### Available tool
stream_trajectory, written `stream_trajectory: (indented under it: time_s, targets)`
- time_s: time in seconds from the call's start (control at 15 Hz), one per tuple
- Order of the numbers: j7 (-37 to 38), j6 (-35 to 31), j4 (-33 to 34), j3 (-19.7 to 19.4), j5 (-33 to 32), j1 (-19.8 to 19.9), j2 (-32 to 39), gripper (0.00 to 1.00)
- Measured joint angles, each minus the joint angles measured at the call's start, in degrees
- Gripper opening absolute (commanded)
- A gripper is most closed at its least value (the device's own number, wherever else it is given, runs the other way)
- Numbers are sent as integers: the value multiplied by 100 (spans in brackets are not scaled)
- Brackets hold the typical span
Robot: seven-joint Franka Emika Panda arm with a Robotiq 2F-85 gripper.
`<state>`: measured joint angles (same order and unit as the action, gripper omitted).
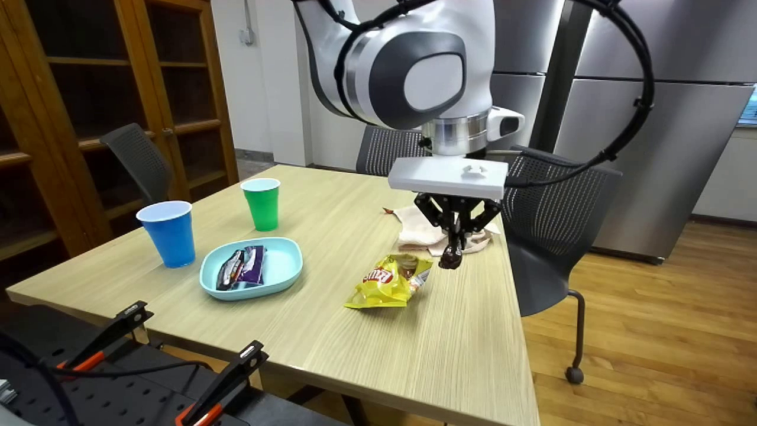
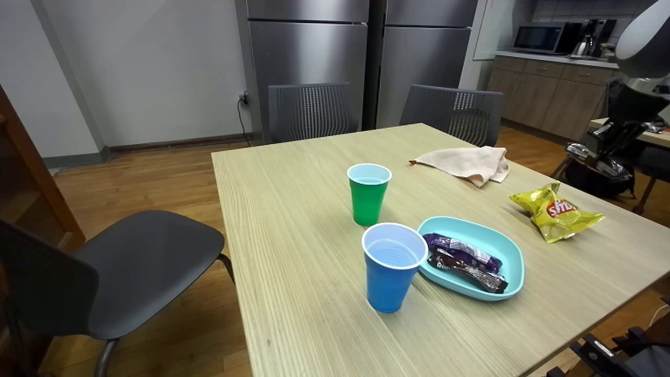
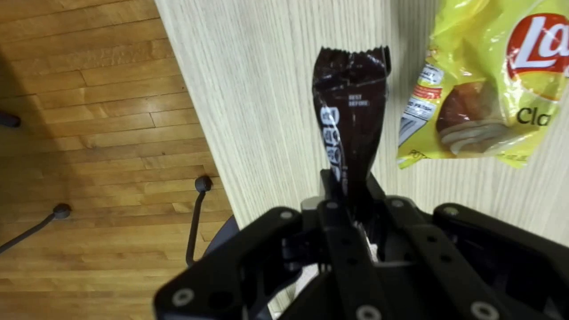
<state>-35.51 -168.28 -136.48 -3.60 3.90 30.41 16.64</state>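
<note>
2 fingers [image 3: 330, 191] pinch a wrapper [image 3: 353, 111], legible only in wrist view.

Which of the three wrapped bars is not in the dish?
The dark brown bar, clamped in the end effector; the purple bar and the other dark bar both lie in the turquoise dish.

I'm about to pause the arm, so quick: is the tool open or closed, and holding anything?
Tool: closed, holding a dark brown wrapped bar.
</note>
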Motion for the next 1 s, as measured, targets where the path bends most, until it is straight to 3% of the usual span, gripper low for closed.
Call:
stream_trajectory:
  time_s: [0.47,1.0]
  targets:
    - [-1194,-1,-877,816,360,0,-874,4]
    - [-3095,31,-1425,1946,1844,-39,-1084,4]
